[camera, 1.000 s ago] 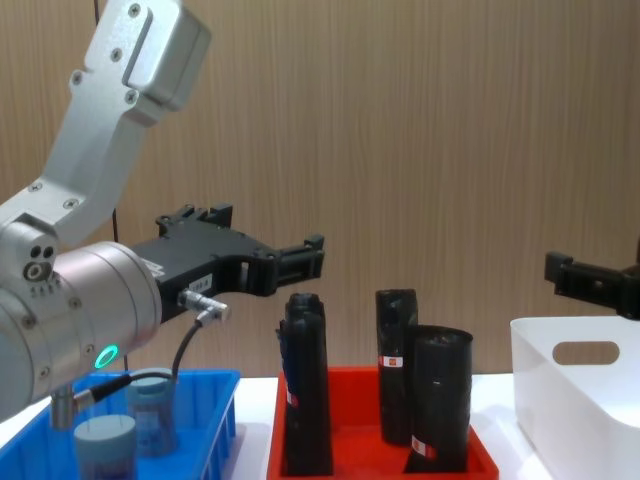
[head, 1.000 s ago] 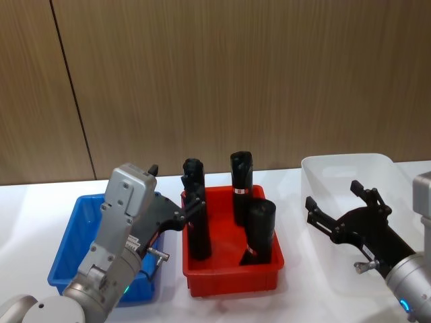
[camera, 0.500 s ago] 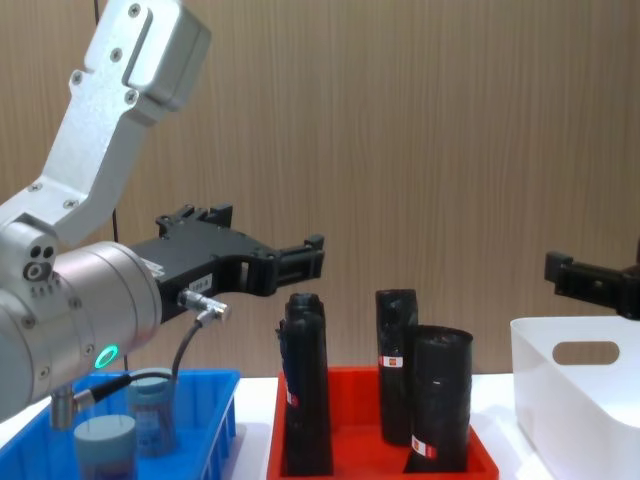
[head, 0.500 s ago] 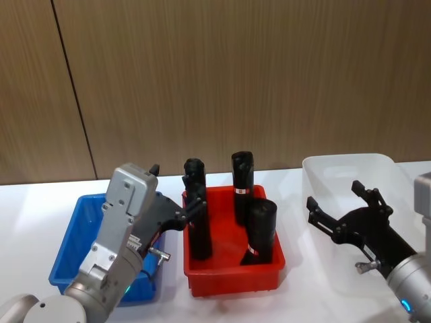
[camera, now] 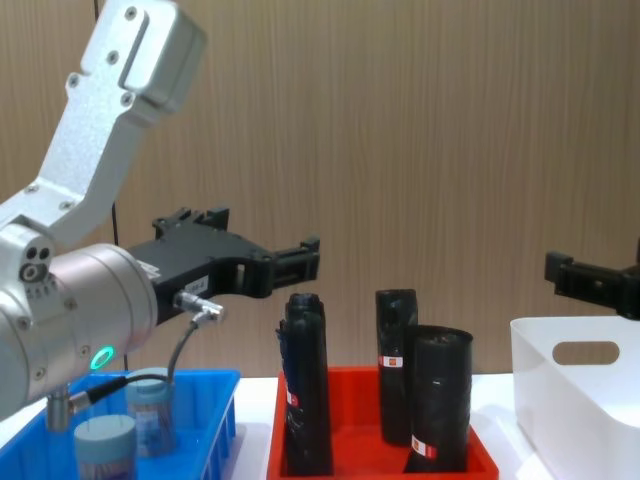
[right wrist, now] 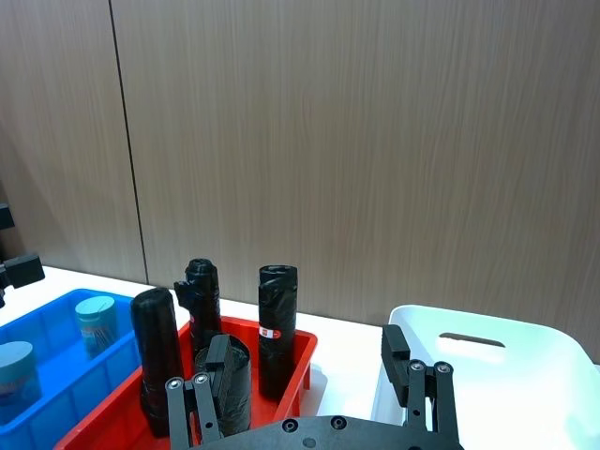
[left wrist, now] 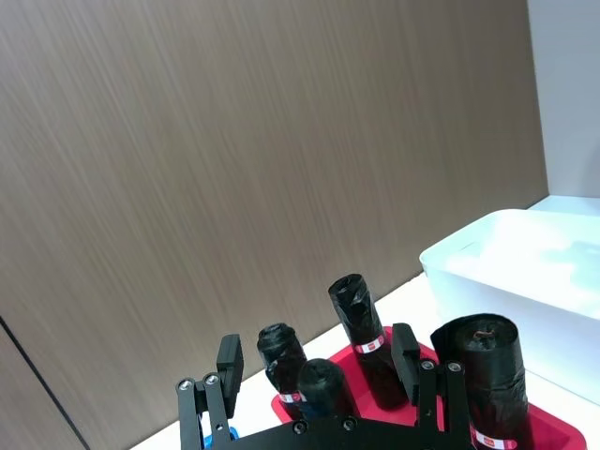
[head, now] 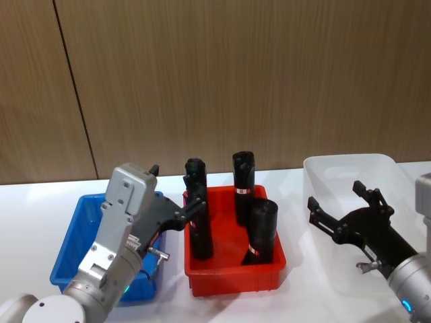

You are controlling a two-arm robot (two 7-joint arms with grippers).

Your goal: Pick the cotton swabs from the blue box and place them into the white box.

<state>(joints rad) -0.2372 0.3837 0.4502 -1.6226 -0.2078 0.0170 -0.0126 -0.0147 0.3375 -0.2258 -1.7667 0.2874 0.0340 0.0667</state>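
Cotton swabs (camera: 105, 438) in left box (head: 74, 232); tray (head: 236, 279) between; handled box (camera: 560, 410) right.

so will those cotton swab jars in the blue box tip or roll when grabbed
Probably stable: the cotton swab jars stand upright, short and wide, in the blue box. Likely stiff clear plastic, light for their size. Round sides could roll if knocked over.

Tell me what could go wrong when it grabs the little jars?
The left gripper hangs open by the tall black rolls, so swinging down to the cotton swabs in the blue box might topple one. The rolls stand between the blue box and the white box, where the right gripper hovers open; a low carry may hit them.
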